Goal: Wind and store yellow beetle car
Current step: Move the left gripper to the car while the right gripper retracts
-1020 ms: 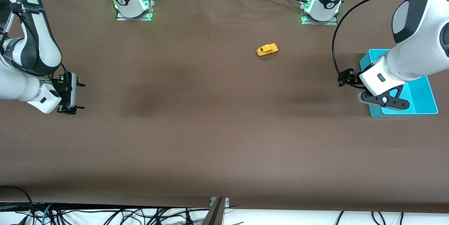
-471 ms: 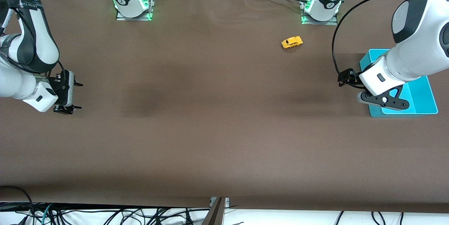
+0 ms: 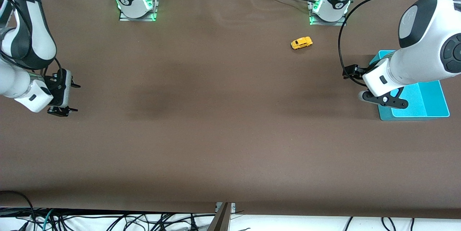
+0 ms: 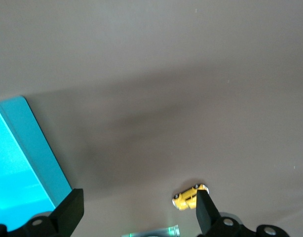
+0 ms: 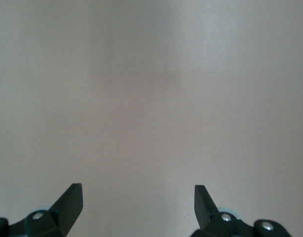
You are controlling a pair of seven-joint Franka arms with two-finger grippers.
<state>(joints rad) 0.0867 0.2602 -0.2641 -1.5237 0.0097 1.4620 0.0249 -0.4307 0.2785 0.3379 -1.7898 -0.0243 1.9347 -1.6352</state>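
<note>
The yellow beetle car (image 3: 301,43) stands on the brown table close to the left arm's base, farther from the front camera than the teal tray (image 3: 426,98). My left gripper (image 3: 365,89) hangs open and empty over the tray's edge that faces the table's middle. In the left wrist view the gripper (image 4: 138,197) is open, and the car (image 4: 187,197) shows on the table beside one finger (image 4: 207,213), which partly hides it. My right gripper (image 3: 74,98) is open and empty well above the table at the right arm's end; its wrist view (image 5: 137,190) shows only bare table.
The teal tray also shows in the left wrist view (image 4: 23,163). The arm bases (image 3: 136,4) (image 3: 327,8) stand along the table's edge farthest from the front camera. Cables lie past the near table edge (image 3: 144,220).
The car rolled toward the left arm's base and has nearly stopped. My right gripper rose a little. My left arm shifted slightly.
</note>
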